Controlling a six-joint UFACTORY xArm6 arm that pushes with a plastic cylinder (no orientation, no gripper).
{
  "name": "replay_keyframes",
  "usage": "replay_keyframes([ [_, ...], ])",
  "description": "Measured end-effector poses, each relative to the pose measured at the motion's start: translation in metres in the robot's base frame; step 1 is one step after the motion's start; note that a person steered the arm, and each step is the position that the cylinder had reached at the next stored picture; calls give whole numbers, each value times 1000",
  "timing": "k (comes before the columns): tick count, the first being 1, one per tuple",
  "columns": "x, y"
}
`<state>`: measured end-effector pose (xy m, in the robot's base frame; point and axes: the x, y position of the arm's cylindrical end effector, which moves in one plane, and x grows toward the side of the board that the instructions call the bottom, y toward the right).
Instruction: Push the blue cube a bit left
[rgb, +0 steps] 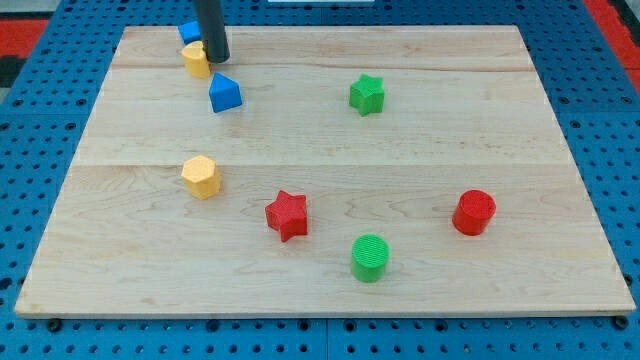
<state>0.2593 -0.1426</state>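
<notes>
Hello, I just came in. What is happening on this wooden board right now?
A robot arm with a dark rod is pushing small blocks on a wooden board. My tip is near the view's top left, right beside a yellow block, with the blue cube partly hidden just behind them. A blue triangular block lies just below. The other blocks, red, green and yellow, sit apart, untouched.
</notes>
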Motion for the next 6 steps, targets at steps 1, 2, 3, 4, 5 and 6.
replay_keyframes([
  [1, 6, 0],
  [2, 6, -6],
  [3, 6, -6],
  [4, -10, 22],
  [5, -27, 28],
  [6, -30, 19],
])
